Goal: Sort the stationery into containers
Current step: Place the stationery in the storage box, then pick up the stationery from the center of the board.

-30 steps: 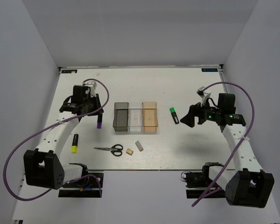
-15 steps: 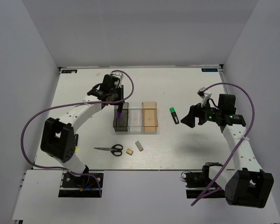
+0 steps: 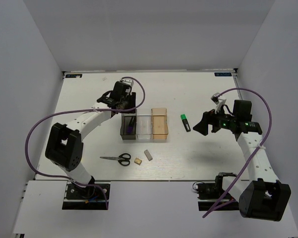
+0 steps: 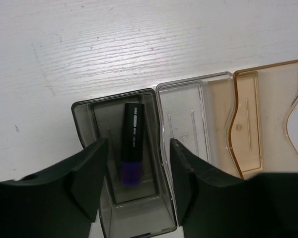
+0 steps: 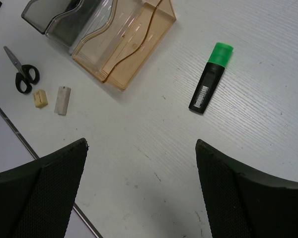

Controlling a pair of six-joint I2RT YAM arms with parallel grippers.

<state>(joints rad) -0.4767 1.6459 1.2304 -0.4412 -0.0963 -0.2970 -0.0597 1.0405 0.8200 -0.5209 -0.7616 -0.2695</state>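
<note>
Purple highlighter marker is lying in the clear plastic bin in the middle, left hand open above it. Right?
No. The purple highlighter marker lies in the smoky dark grey translucent bin, not the clear plastic bin beside it, as the left wrist view shows. The left hand is open above it.

The green highlighter [image 5: 211, 78] lies well apart from the amber bin [image 5: 139, 49], open table [image 5: 268, 124] on every side.

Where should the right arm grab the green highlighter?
Take the green highlighter across its black barrel, mid-length, coming straight down from above. It lies flat on the table with nothing touching it, so the right gripper, its jaws open, can straddle the two long sides.
</note>
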